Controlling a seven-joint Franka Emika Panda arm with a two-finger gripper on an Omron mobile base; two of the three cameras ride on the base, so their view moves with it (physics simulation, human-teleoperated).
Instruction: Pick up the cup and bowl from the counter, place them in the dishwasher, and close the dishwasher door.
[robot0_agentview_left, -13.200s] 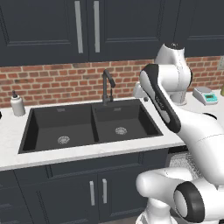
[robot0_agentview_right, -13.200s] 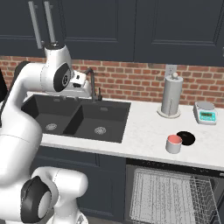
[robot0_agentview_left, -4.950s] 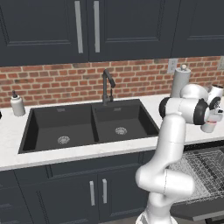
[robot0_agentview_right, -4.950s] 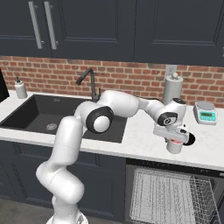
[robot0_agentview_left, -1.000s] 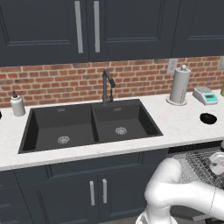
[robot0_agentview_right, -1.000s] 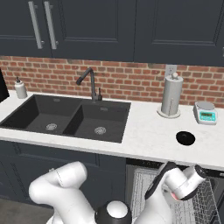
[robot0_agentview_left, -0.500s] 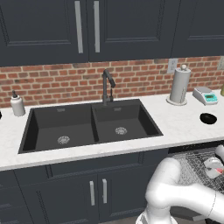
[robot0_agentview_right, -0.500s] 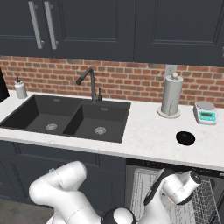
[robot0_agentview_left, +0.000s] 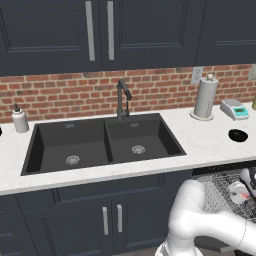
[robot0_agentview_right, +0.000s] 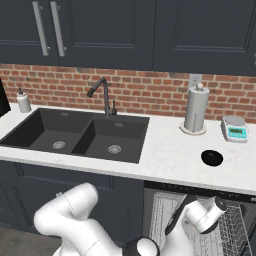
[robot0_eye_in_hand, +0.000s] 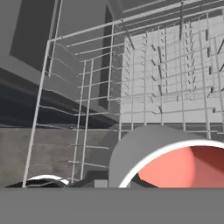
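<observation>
The small red-coral cup (robot0_eye_in_hand: 183, 168) sits right under the hand camera, its pale rim and pink inside showing large at the bottom of the hand view, with the silver-grey wire rack (robot0_eye_in_hand: 166, 78) of the dark charcoal dishwasher (robot0_agentview_right: 200, 200) spread behind it. In the left base view the cup (robot0_agentview_left: 239, 192) shows as a pale and red spot at the end of the white arm, down over the rack (robot0_agentview_left: 220, 187) and below the edge of the white speckled stone desk (robot0_agentview_left: 200, 145). The gripper (robot0_agentview_left: 242, 190) is low in the dishwasher opening; its fingers are drawn in as far as they go, and from how closely the cup rides with the hand I judge they pinch the cup's wall at the rim, though only the fingertips show.

The cup looks rigid, smooth and light: easy to carry on a rim pinch, but apt to swing or slip if the grip is shallow, and apt to tip on the thin wires unless set down upright between the tines.

The small shallow round black bowl (robot0_agentview_right: 212, 158) lies on the desk, near the white-and-teal kitchen scale (robot0_agentview_right: 234, 129) and the paper towel roll (robot0_agentview_right: 195, 110), apart from both. It too looks hard, light and glossy. Being low and wide, it is best taken by its rim from above, one finger inside and one outside. The dishwasher stands open, so its closing comes last.
</observation>
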